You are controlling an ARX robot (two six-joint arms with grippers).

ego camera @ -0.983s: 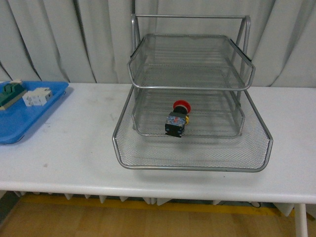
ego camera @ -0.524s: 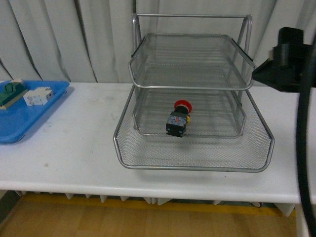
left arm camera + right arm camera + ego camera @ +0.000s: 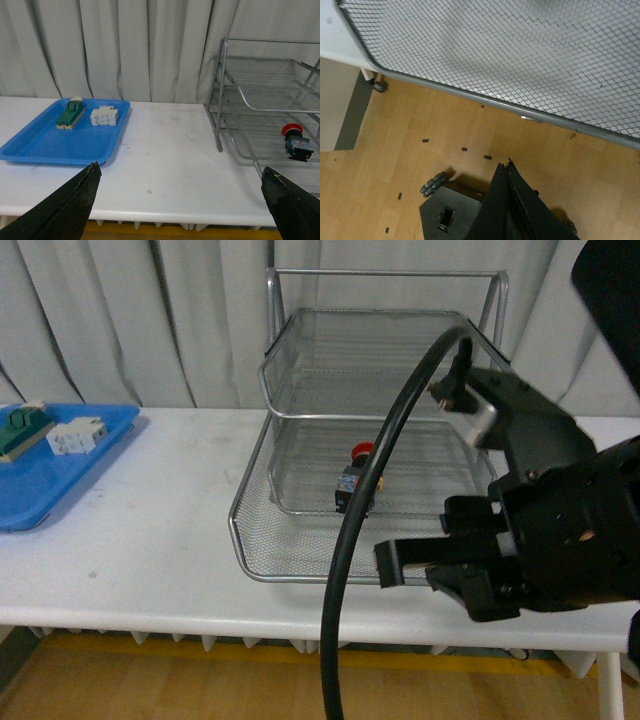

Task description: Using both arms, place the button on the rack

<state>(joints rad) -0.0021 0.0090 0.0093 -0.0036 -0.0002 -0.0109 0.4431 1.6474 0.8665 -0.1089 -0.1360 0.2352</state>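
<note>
Our right arm (image 3: 560,530) has just swung in front of the rack (image 3: 300,577). The right gripper (image 3: 507,192) has its jaws pressed together, empty. Our left gripper (image 3: 180,170) is spread wide. The button (image 3: 356,480) still lies on a lower tier, so we judge the placing not yet done.

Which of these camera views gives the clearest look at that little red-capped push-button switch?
The left wrist view: there the small red-capped push-button switch sits unobstructed inside the silver wire-mesh rack. In the front view a thick black cable crosses over part of it. The right wrist view does not show it at all.
</note>
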